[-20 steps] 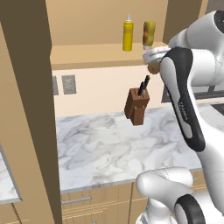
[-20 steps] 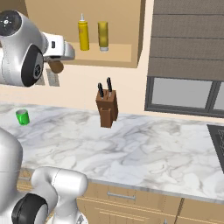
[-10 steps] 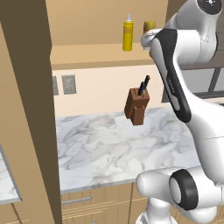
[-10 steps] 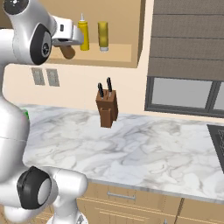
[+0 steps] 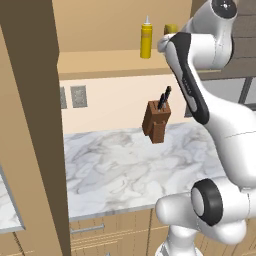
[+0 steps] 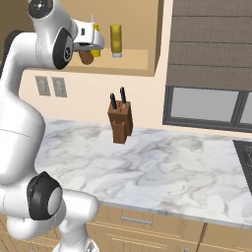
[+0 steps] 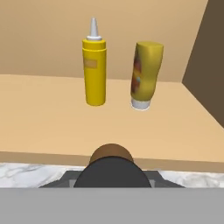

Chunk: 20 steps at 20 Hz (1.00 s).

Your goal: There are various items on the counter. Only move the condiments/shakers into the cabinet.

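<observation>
Up at the cabinet (image 6: 147, 59) shelf edge, the tool (image 6: 87, 49) is clamped on the small brown shaker (image 7: 111, 154). Ahead on the shelf stand the yellow squeeze bottle (image 7: 94, 70) and yellow-orange jar (image 7: 146, 73), side by side. The knife block (image 5: 156, 121) sits on the marble counter (image 5: 115, 170) below.

squeeze bottle (image 7: 95, 70) left of jar (image 7: 146, 74) on cabinet (image 7: 52, 113) shelf | knife block (image 6: 121, 123) on counter (image 6: 162, 172) below
</observation>
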Available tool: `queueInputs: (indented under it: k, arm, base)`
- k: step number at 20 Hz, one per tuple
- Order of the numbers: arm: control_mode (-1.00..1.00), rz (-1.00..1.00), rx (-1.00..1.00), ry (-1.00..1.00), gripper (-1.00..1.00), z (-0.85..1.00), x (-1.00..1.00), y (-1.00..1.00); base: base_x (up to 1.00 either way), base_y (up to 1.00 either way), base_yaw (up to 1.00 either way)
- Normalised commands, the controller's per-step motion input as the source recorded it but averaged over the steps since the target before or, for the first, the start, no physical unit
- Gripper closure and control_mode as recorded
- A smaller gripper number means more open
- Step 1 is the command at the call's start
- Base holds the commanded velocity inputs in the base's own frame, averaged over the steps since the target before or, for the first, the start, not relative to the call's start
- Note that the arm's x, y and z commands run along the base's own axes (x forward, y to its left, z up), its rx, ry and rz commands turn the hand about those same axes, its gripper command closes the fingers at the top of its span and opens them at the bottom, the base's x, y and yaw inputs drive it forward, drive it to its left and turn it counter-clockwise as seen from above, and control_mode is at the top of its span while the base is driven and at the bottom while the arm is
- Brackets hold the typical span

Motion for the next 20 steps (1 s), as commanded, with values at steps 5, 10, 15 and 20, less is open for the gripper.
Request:
queueInputs:
  k: [5,10,15,20]
  arm:
    - [-1.0,0.0,0.0,0.0,1.0,-0.04,0.34,0.0]
    - [-1.0,0.0,0.0,0.0,1.0,-0.14,0.25,0.0]
    - [-1.0,0.0,0.0,0.0,1.0,-0.19,0.35,0.0]
    - [-1.0,0.0,0.0,0.0,1.0,-0.09,0.37,0.0]
  base:
    - [0.0,0.0,0.0]
    - [0.0,0.0,0.0]
    - [0.0,0.0,0.0]
    - [0.0,0.0,0.0]
